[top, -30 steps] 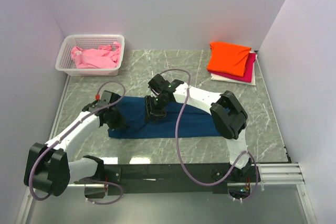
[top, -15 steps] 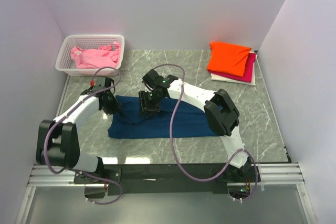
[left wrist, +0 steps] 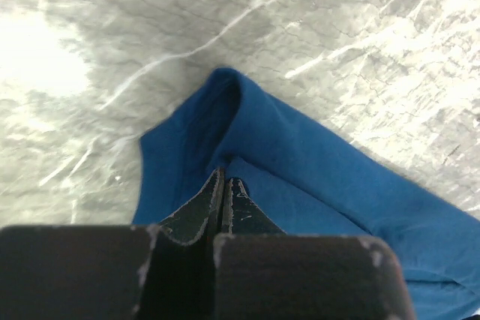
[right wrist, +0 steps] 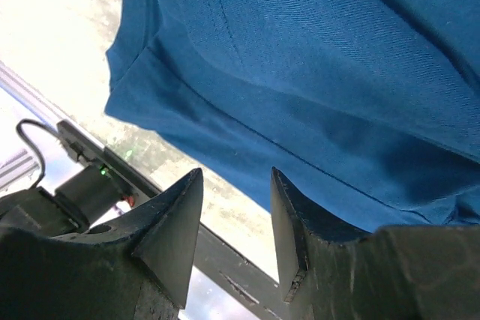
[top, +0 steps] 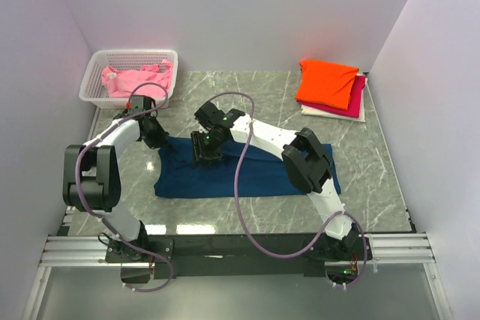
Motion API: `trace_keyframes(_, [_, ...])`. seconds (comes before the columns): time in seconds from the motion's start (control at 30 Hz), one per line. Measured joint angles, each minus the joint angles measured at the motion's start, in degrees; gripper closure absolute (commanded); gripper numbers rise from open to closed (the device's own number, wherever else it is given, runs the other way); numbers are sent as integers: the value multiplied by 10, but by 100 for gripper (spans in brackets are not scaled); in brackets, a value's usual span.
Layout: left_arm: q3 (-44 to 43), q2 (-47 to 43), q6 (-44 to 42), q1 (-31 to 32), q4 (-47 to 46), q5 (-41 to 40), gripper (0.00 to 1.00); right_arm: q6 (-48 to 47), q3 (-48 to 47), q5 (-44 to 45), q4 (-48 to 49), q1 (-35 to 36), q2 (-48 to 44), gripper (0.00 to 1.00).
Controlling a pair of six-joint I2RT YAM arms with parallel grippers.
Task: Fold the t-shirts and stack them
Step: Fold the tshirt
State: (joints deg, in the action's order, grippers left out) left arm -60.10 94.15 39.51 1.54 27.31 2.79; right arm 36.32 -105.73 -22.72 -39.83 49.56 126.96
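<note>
I have the dark navy cloth t-shirt (top: 262, 174) lying as a long folded strip across the middle of the grey marble desk (top: 225, 95), its long side running left to right.

My left tool (top: 163, 142) is at the strip's far left corner. In the left wrist view the left tool (left wrist: 225, 175) is clenched, and a ridge of the navy cloth (left wrist: 300, 155) rises off the marble and runs in between its tips, so it is grasping that corner of the shirt.

My right tool (top: 204, 157) sits over the far edge of the same shirt, just to the right of the left one. In the right wrist view its two fingers (right wrist: 176, 222) stand apart with a clear gap. The blue cloth (right wrist: 300, 50) lies beyond them and I see nothing pinched in the gap, so I read it as released.

At the far right corner of the desk I see a folded orange t-shirt (top: 328, 82) on top of a magenta one (top: 354, 106), with a white one (top: 311, 110) underneath.

At the far left, a white plastic lattice basket (top: 94, 73) holds a crumpled pink t-shirt (top: 139, 80), close behind the left tool and apart from the right one.
</note>
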Motion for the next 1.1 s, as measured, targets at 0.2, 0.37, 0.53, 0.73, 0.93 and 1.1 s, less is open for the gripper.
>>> trace_keyframes(0.2, [-3,14,-2,0,-3,21,100,1,4,27,30,1,1,52])
trace_keyframes(0.37, [-7,14,-10,0,-4,26,100,6,5,43,59,1,12,52])
trace_keyframes(0.53, [-7,14,-11,0,-4,31,100,12,-17,51,64,2,57,52])
trace_keyframes(0.73, [-7,14,-12,0,-4,37,100,18,-22,57,63,3,66,51])
trace_keyframes(0.93, [-7,13,-12,0,-4,39,100,20,-36,65,59,4,75,73])
trace_keyframes(1.1, [-7,9,-14,0,-3,40,100,22,-57,74,51,5,90,91])
